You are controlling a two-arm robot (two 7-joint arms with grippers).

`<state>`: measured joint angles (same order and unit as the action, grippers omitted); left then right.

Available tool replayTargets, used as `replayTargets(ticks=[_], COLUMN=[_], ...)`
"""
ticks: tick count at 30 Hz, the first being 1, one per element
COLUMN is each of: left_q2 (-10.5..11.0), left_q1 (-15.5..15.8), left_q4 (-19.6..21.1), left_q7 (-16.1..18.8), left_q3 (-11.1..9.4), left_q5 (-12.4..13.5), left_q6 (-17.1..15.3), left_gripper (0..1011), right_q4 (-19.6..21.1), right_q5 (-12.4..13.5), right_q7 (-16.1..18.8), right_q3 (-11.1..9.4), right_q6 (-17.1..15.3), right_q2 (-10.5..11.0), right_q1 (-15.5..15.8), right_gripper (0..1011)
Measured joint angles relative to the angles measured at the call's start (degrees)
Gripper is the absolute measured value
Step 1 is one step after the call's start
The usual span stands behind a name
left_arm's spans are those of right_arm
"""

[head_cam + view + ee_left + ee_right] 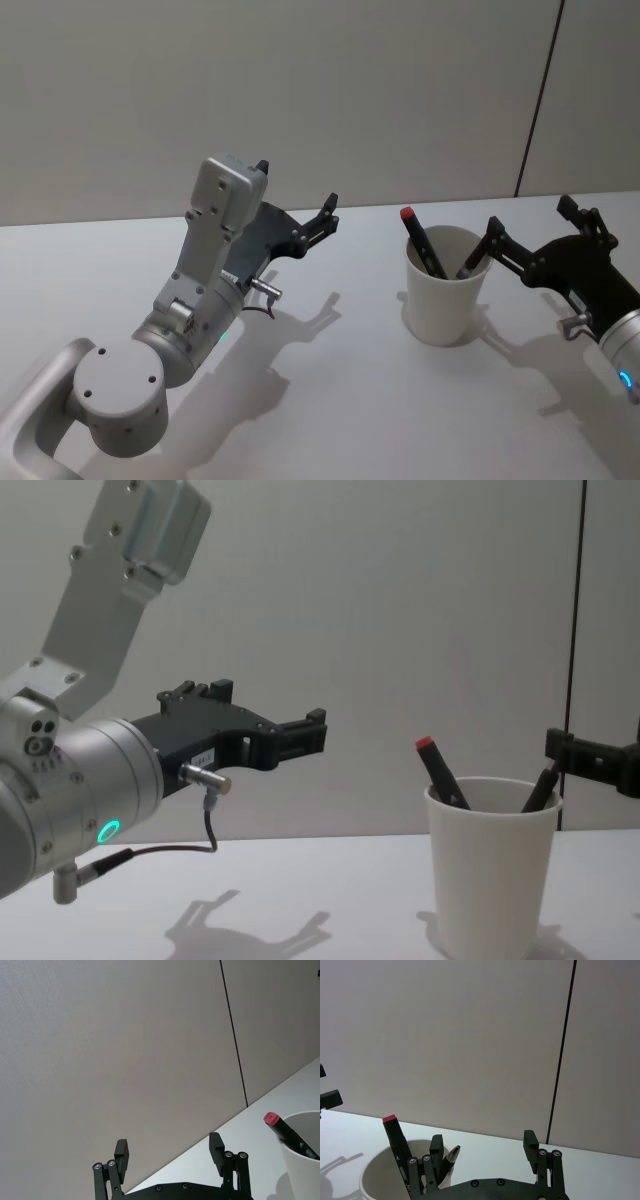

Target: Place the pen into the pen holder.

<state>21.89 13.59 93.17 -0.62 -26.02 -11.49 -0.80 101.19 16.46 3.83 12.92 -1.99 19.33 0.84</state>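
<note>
The pen holder (446, 287), a white paper cup with a rolled rim, stands upright on the white table (330, 400) and serves as the landmark. Inside it two pens lean against the wall. The red-capped pen (422, 240) leans toward the side facing the left arm, its cap poking well above the rim. The dark pen (474, 259) leans toward the opposite side, its tip just above the rim.

The right gripper (530, 233) hovers just beside the cup on its right, at rim height, fingers spread wide. One fingertip sits at the rim, next to the dark pen; whether it touches the pen cannot be told. It grasps nothing.

The left gripper (316, 730) hangs above the table to the left of the cup, well apart from it, fingers spread and empty.
</note>
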Motion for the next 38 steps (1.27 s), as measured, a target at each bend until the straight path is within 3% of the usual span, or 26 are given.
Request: replayTargets(ticks=[38], left_q2=[0.00], left_q1=[0.00], left_q4=[0.00], left_q7=[-0.01], left_q3=[0.00], left_q5=[0.01], left_q6=[0.00], left_gripper=[1001], right_q4=[0.04], right_q5=[0.00], right_q7=[0.00], right_q3=[0.02], right_q6=[0.04], right_q2=[0.00], right_q1=[0.00], right_gripper=[1001])
